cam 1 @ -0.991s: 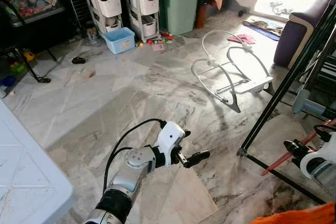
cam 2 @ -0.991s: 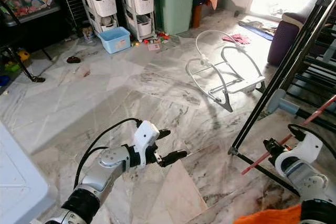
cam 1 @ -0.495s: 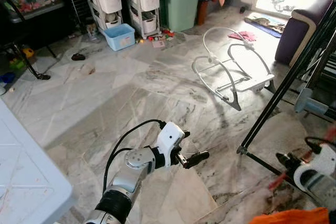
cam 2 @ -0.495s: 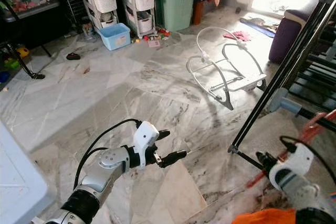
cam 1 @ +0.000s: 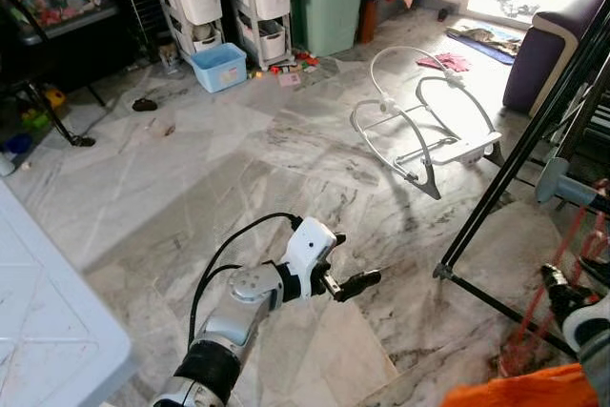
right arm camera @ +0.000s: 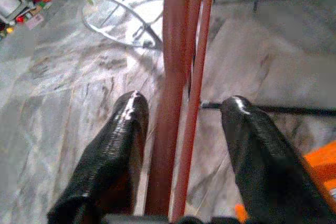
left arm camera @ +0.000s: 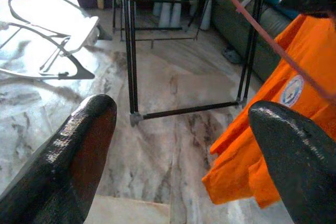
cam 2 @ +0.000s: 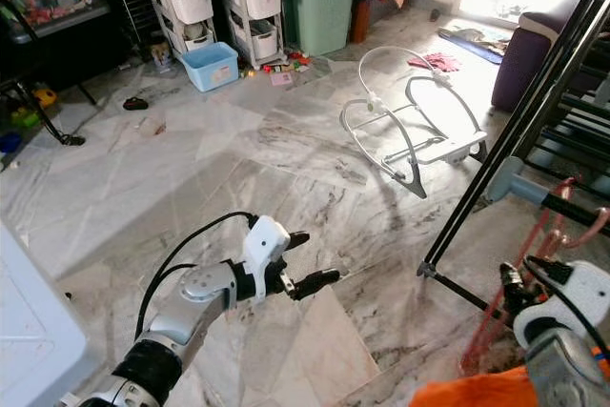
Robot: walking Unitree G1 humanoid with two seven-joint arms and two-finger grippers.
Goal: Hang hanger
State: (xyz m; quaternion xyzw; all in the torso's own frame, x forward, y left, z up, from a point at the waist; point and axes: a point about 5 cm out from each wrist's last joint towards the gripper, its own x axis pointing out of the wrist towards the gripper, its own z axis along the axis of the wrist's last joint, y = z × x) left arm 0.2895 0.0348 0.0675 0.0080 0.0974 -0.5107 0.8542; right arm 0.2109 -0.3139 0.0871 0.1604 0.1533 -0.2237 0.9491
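Since a second ago our right gripper [cam 2: 519, 295] swings the red hanger [cam 2: 534, 264] upright, fingers open around its thin, light, stiff bars (left gripper [cam 1: 345, 283] idles, agape).

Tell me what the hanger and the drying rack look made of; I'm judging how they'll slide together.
The hanger in the right hand looks like smooth reddish plastic, going by its even colour and soft sheen, though coated metal is possible. The drying rack looks like thin black-painted metal tube: straight, slim bars with a dull finish.
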